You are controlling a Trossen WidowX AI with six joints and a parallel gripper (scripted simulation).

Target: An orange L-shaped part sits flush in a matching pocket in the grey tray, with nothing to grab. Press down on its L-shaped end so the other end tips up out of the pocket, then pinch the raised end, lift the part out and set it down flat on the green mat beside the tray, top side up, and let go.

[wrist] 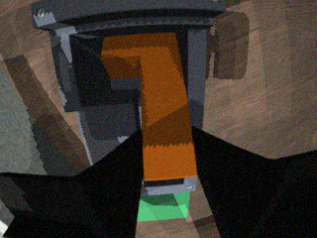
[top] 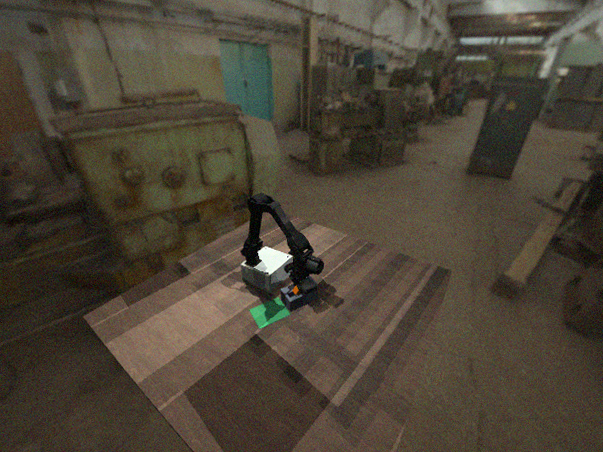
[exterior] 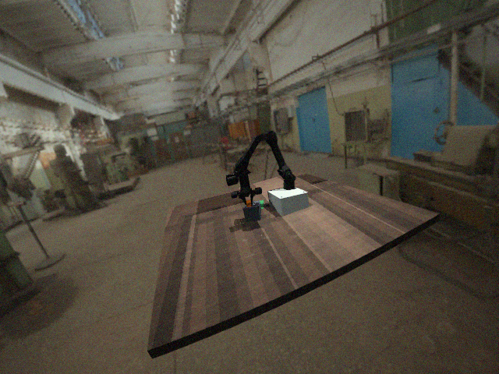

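Clamped on the straight end of the orange L-shaped part (wrist: 161, 102), my hand (wrist: 169, 181) hangs low over the grey tray (wrist: 69, 69), fingers partly closed and dark on either side of the bar. That end is tipped up toward me while the L-shaped end lies down in the pocket. Beyond the tray's near edge a bit of the green mat (wrist: 161, 210) shows on the wooden desk (wrist: 264, 93). My white base block (top: 269, 266) stands just beside the tray.
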